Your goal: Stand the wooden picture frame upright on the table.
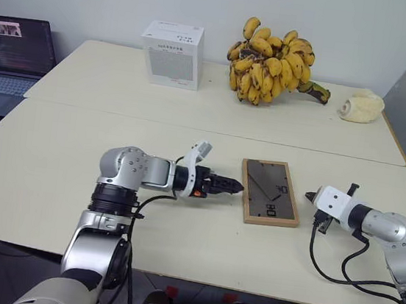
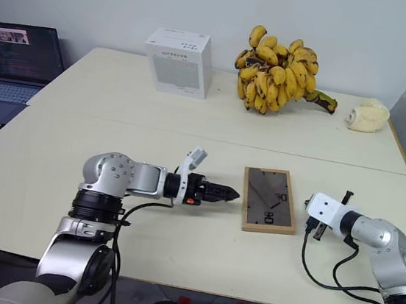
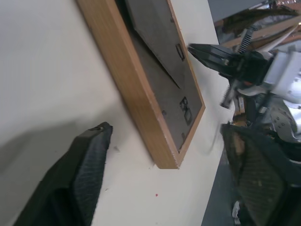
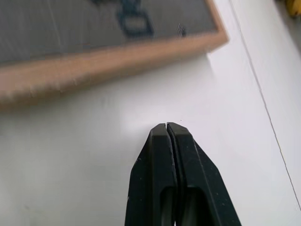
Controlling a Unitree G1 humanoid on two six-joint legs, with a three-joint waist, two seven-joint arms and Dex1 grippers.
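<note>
Two claws flank the wooden picture frame [image 1: 271,192], which lies flat and face-down on the tabletop [image 1: 61,157], nearer the front edge than the back and somewhat toward the right edge. Its dark grey back panel with the fold-out stand faces up, so nothing has been raised yet.

Left claw [image 1: 233,187] points along the tabletop at the frame's left long side, just beside it without touching; the left wrist view shows its fingers [image 3: 80,169] spread wide, likely so they can straddle the wooden edge. Right claw [image 1: 308,198] sits near the frame's right side, apart from it, its fingers pressed together to a single tip, which would suit prying or bracing rather than gripping.

Well clear near the back edge stand a white box [image 1: 172,53], a bunch of bananas [image 1: 269,62] and a pale lump [image 1: 361,106].
</note>
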